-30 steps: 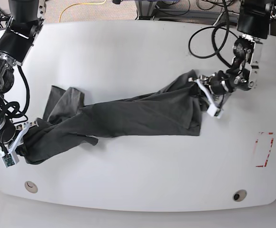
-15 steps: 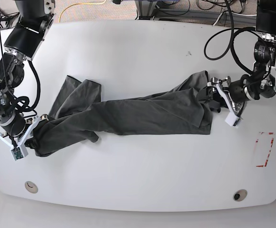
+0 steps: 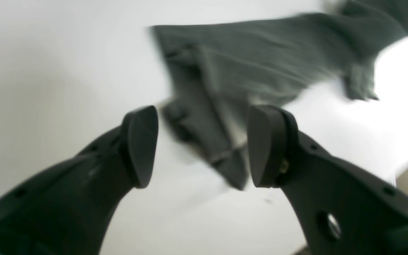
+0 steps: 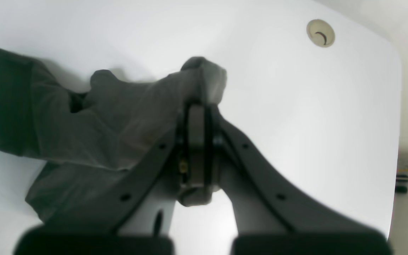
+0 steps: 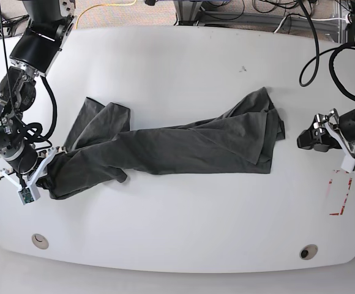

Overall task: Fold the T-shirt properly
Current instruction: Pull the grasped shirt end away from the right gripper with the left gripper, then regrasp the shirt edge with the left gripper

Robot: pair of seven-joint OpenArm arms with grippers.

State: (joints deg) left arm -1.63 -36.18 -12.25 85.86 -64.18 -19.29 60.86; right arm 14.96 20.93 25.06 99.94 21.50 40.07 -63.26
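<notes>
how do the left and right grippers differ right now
The left gripper has its jaws spread and holds nothing; the right gripper is shut on the T-shirt. The left sits clear of the cloth, off its end; the right is at the opposite end. Both are over the white table.

White table [image 5: 183, 67] w/ grey T-shirt [image 5: 183, 147] stretched across it

Stretched lengthwise across the middle of the table [image 5: 183, 61], the T-shirt [image 5: 183, 144], one end pinched in the right gripper [image 5: 40, 168] at the base view's left, the other end lying apart from the left gripper [image 5: 312, 139] at the right.
</notes>
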